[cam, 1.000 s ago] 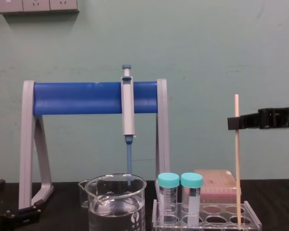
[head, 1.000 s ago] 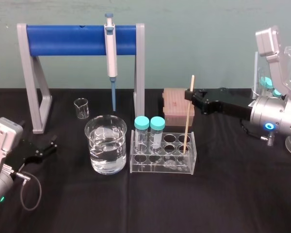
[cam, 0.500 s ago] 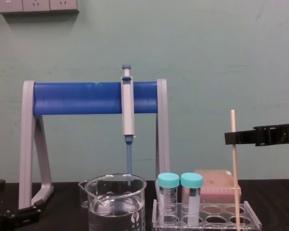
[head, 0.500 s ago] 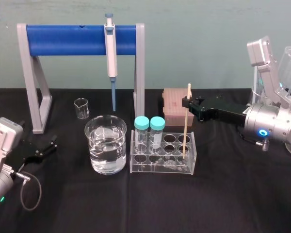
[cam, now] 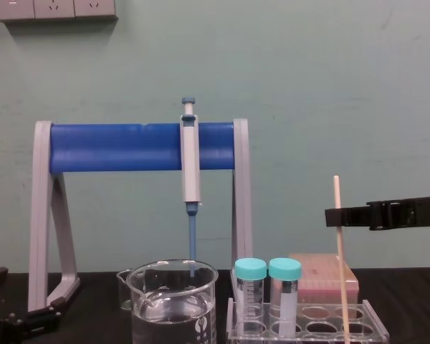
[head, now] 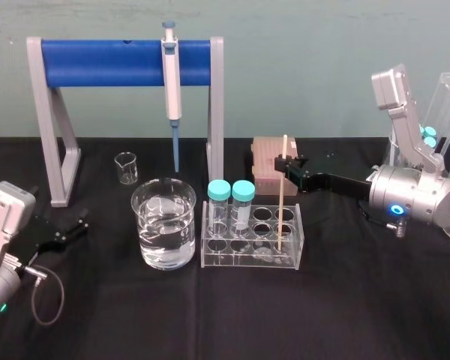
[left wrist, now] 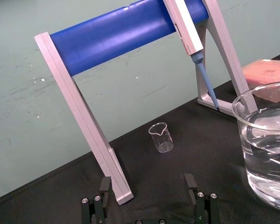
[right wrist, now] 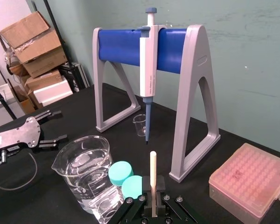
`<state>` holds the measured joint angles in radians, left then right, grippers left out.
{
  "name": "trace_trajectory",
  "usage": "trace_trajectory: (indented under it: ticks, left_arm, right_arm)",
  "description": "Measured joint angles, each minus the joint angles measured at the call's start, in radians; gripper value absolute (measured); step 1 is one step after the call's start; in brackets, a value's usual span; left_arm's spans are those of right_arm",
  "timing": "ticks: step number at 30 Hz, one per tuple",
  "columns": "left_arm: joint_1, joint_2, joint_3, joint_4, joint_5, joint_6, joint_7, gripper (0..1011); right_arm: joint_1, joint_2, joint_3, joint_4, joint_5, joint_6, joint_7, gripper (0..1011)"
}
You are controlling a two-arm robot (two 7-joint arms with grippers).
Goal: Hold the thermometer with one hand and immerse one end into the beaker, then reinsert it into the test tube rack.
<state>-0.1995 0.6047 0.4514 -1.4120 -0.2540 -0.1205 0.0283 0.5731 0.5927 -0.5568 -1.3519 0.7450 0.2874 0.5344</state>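
Your thermometer (head: 282, 202) is a thin, straight, cream-coloured rod. It tilts slightly, with its lower end down in a hole at the right end of the test tube rack (head: 251, 260). The right gripper (head: 286, 165) has its jaws closed on the rod near the top. The left gripper (head: 76, 223) lies low over the counter (head: 210, 315) at the left, jaws apart and empty.

You have:
- one thermometer
- two teal-capped tubes (head: 219, 196)
- two beakers: the large beaker (head: 163, 232) of clear liquid just left of the rack, and a small beaker (head: 125, 166) behind it
- one pipette (head: 170, 75)
- one pink box (head: 266, 169)

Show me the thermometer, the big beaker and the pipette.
thermometer (head: 281, 199), head view, middle of the rod
large beaker (head: 165, 244), head view, front glass wall
pipette (head: 169, 75), head view, grey body
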Motion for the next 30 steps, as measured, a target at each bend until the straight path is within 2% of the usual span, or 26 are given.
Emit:
trace_trajectory:
  ticks: [30]
  left_arm:
    - [0.0, 0.0, 0.0, 0.0, 0.0, 0.0, 0.0, 1004]
  right_arm:
    - [-0.005, -0.02, 0.008, 0.016, -0.028, 0.017, 0.011, 55]
